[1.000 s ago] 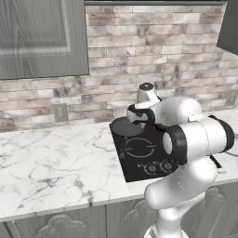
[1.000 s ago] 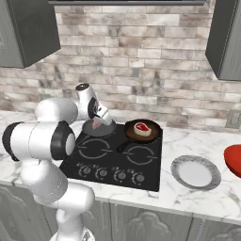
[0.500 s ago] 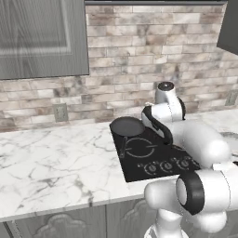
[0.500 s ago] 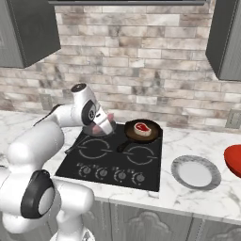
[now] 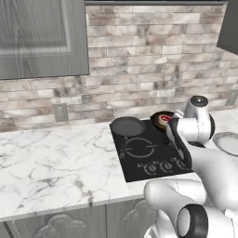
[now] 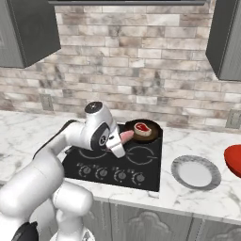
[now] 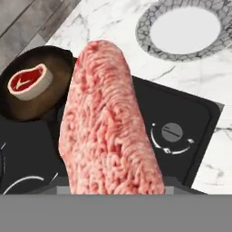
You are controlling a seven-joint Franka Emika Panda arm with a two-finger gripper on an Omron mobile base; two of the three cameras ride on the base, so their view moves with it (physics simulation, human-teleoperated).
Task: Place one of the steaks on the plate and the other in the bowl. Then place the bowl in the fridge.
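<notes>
My gripper (image 6: 118,141) is shut on the flat pink-red steak (image 7: 108,122), holding it in the air above the black cooktop (image 6: 113,164). In the right base view the pink steak (image 6: 127,135) pokes out beside the hand, just left of the dark pan. The rounder steak (image 6: 142,127) with the pale fat rim (image 7: 28,81) lies in that pan (image 5: 163,119). The grey speckled plate (image 6: 195,172) sits bare on the counter right of the cooktop (image 7: 186,29). The red bowl (image 6: 234,160) shows at the right edge. The fridge is out of view.
An empty dark frying pan (image 5: 127,125) rests on the cooktop's rear left burner. Control knobs (image 6: 110,174) line the cooktop's front. Marble counter (image 5: 56,158) stretches left. A brick wall (image 6: 136,70) and grey upper cupboards (image 5: 42,37) stand behind.
The arm has swung right and forward with the pink steak, from over the left pan to the cooktop's middle near the other pan.
</notes>
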